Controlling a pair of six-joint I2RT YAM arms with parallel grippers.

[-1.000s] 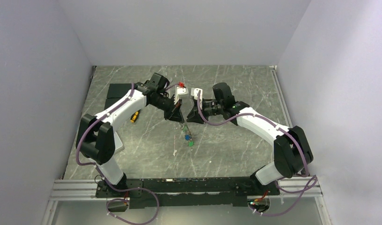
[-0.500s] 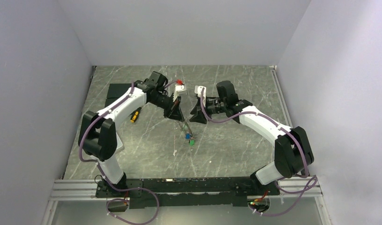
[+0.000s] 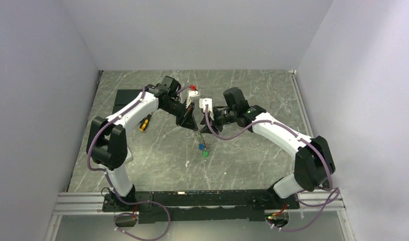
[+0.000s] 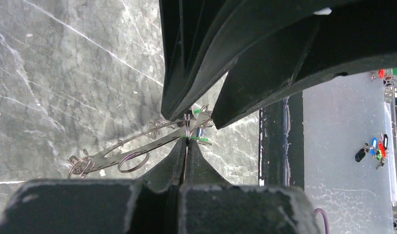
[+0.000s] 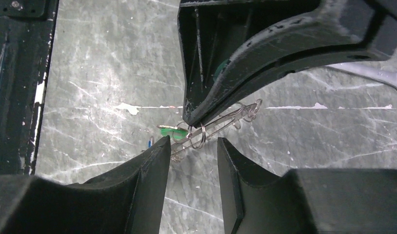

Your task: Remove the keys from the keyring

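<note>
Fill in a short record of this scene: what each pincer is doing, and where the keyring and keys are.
left pincer: shut on the keyring, pinching its wire edge-on
right pincer: open, tips close to the keyring, no contact visible
green key: right beside the keyring, apparently not yet off
blue key: just above the green key in the top view, below both pincers
task state: several keys seen lying apart from the keyring
</note>
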